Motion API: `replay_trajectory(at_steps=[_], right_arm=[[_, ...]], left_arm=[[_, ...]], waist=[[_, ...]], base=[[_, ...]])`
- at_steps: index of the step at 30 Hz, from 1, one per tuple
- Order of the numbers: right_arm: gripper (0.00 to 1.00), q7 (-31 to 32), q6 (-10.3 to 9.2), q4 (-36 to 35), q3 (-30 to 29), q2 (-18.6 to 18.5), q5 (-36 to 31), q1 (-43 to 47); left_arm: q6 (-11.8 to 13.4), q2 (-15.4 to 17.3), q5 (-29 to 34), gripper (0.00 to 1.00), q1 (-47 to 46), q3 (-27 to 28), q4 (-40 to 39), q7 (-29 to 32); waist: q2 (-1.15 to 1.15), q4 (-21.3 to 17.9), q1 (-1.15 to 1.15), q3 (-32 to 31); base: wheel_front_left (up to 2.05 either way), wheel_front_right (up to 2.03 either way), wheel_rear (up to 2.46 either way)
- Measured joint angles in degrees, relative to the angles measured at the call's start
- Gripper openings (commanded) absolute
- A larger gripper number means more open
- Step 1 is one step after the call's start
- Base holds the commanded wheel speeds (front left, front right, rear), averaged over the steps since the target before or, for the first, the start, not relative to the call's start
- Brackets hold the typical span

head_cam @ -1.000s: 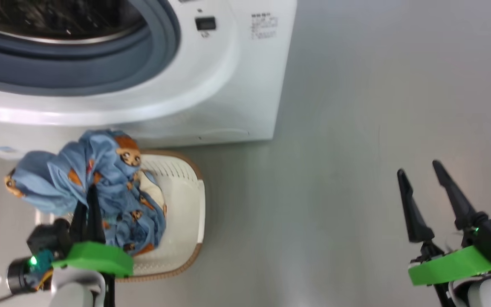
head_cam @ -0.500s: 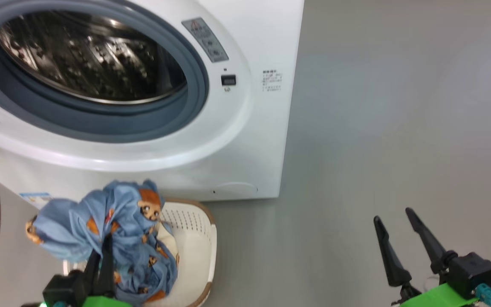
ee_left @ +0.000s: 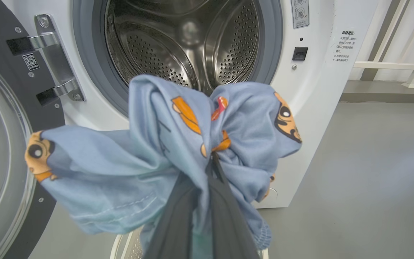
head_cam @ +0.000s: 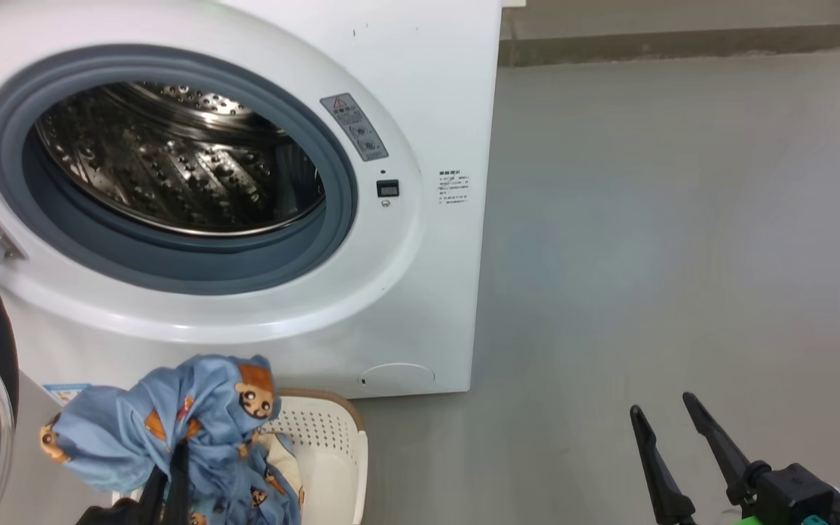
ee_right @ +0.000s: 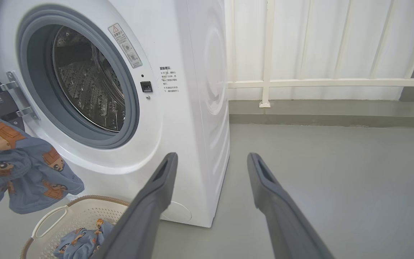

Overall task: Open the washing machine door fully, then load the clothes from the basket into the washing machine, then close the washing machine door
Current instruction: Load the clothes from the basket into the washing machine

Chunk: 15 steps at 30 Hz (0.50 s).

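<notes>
Holds clothes, pinched at a bunched fold in the clamped left gripper, above the basket before the washer mouth; seems light, limp, apt to trail; right gripper spread, empty.

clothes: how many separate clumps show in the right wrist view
2: one clump held up over the basket, a smaller one lying inside it. They may join out of sight.

Soft matt cloth clothes, shiny perforated steel drum, smooth plastic basket
</notes>
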Motion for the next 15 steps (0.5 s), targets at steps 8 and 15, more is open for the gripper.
replay_trajectory(at_steps=[8, 15], right_arm=[[1.00, 0.1, 0.00, -0.2, -0.1, 0.7, -0.3, 0.7], [1.00, 0.1, 0.00, -0.4, -0.1, 1.4, -0.5, 1.5]], left_arm=[[0.1, 0.6, -0.5, 0.00, 1.6, 0.0, -1.3, 0.6], [0.2, 0.9, -0.6, 0.00, 1.6, -0.1, -2.1, 1.0]], waist=[[0.00, -0.4, 0.00, -1.6], [0.00, -0.4, 0.00, -1.9]], base=[[0.00, 0.00, 0.00], [0.00, 0.00, 0.00]])
